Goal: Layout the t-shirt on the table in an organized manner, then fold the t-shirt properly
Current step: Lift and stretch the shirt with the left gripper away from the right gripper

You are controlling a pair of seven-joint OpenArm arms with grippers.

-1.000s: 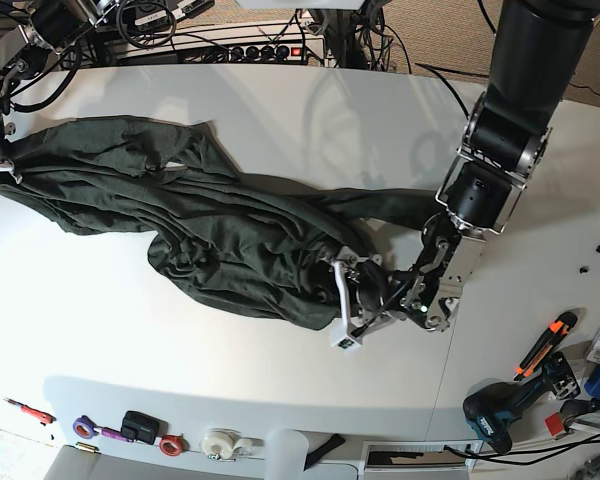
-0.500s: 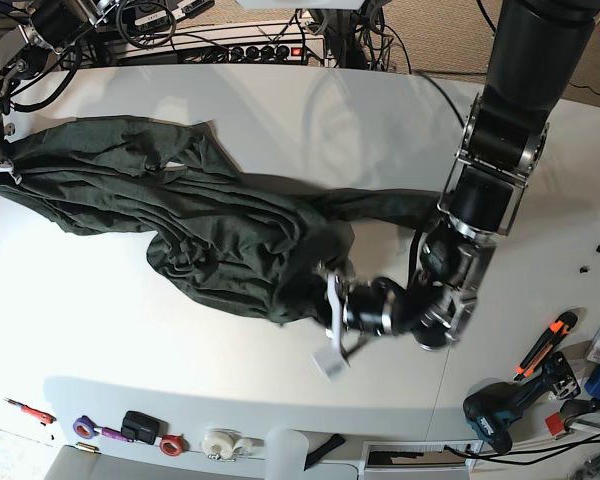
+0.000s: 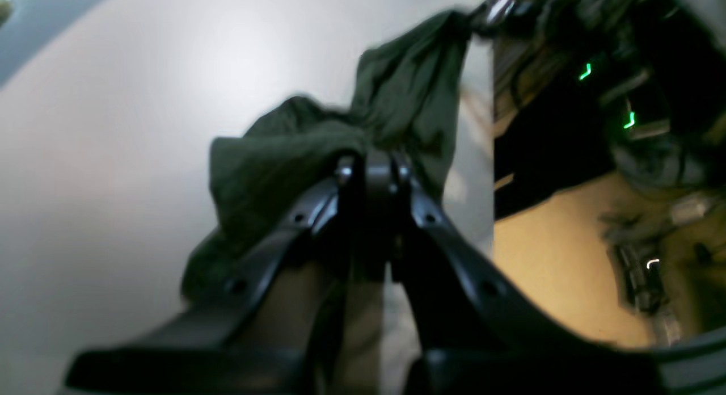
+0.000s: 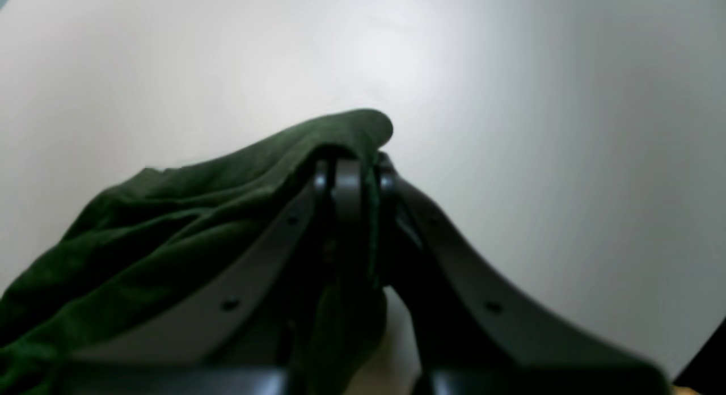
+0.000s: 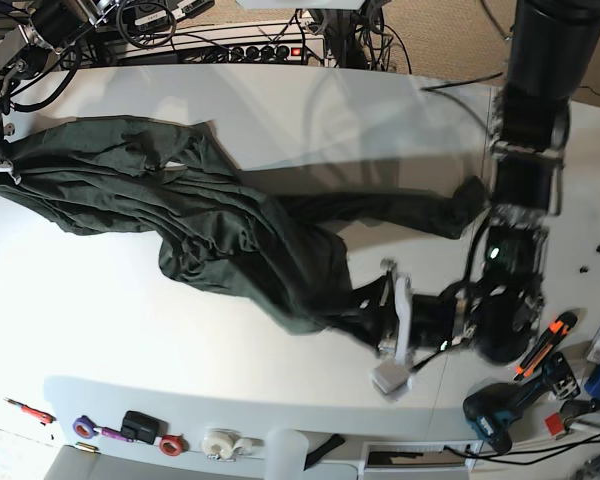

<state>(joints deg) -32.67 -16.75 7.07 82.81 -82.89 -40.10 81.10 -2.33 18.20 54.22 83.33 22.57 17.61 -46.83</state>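
So both ends are pinched now: the left gripper [image 5: 388,325] has its jaws clamped on the near edge of the t-shirt [image 5: 230,225], and the right gripper [image 4: 354,168] is closed on a fold at the far corner. The shirt is stretched in a bunched diagonal across the table [image 5: 130,330], nowhere near flat yet.

To do this step well I'd pull the two ends apart slowly and low, so the twisted middle unrolls instead of dragging as one rope. Watch the sleeve trailing near the left arm; it could catch under it.

The base view gives the whole twisted layout but barely shows the right gripper, tucked at the frame edge. The wrist views show the grips close up, though the left one is blurry, so how much cloth it has is probably a thin pinch
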